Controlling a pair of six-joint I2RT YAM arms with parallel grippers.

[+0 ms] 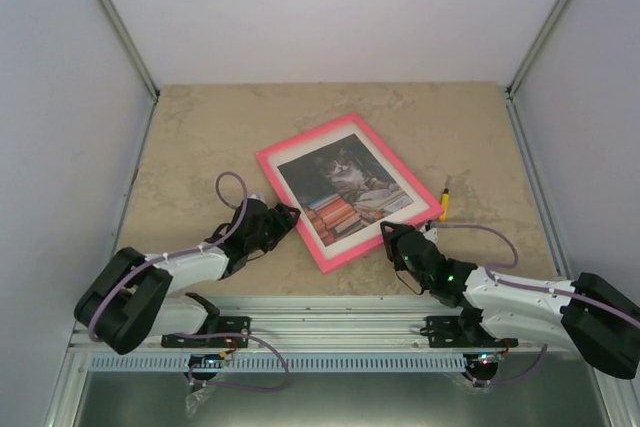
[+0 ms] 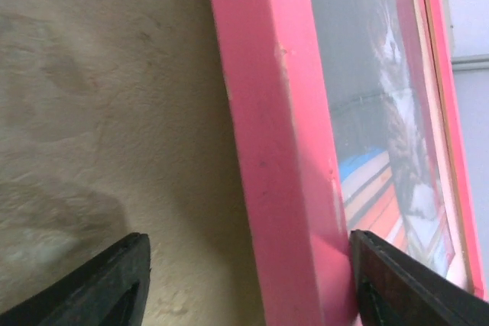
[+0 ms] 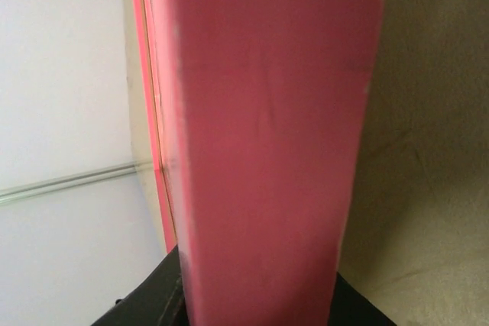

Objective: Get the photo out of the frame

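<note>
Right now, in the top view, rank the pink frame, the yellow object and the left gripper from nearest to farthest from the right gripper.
1. frame: its near edge sits in the right gripper.
2. yellow object: just off the frame's right corner.
3. left gripper: across at the frame's left edge.

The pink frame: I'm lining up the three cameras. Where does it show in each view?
Top external: the frame lies tilted at mid-table.
Left wrist: one pink side of the frame runs from top centre to the bottom.
Right wrist: one side of the frame fills the middle, close up.
Shared landmark: the beige table beside it.
</note>
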